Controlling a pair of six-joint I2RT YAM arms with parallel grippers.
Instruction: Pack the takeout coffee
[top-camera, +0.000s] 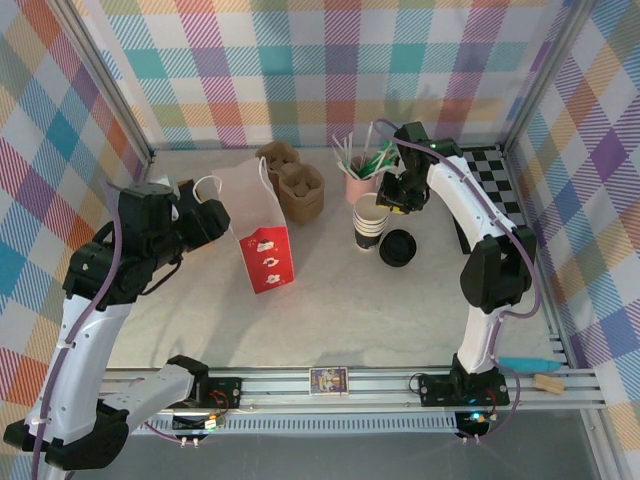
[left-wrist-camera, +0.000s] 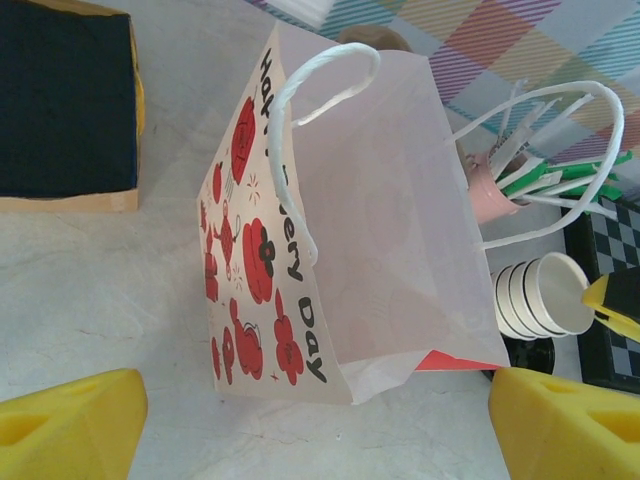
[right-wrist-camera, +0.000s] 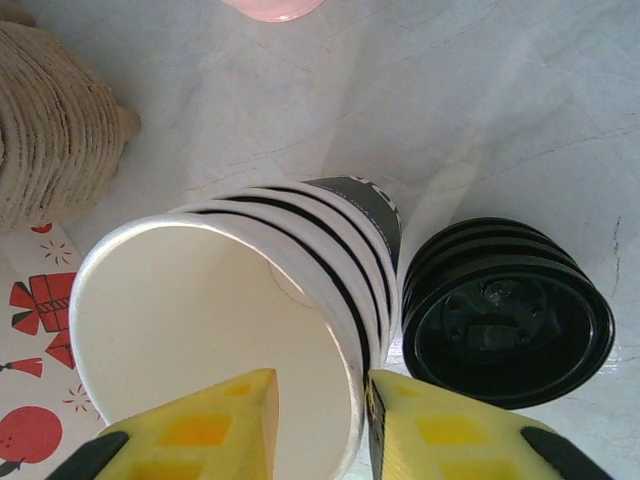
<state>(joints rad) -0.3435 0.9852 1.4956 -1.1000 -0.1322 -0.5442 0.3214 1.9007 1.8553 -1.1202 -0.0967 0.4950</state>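
The takeout coffee is out of view. A stack of lidless white paper cups (top-camera: 370, 222) with dark bands stands mid-table, with a stack of black lids (top-camera: 398, 247) beside it. My right gripper (right-wrist-camera: 322, 390) reaches over the cup stack (right-wrist-camera: 230, 320). One yellow finger is inside the top cup, with a gap to the wall. The other is outside, against the rim next to the lids (right-wrist-camera: 505, 315). My left gripper (left-wrist-camera: 315, 430) stands wide open by the top of the white paper bag (left-wrist-camera: 340, 230) with red prints, and holds nothing. That bag (top-camera: 265, 235) stands upright beside the left gripper (top-camera: 205, 220).
Behind the cups stands a pink cup of stirrers (top-camera: 360, 180), with brown pulp cup carriers (top-camera: 295, 180) to its left. A checkered board (top-camera: 495, 175) lies at the back right. A dark flat block (left-wrist-camera: 65, 100) sits left of the bag. The plaid walls are close.
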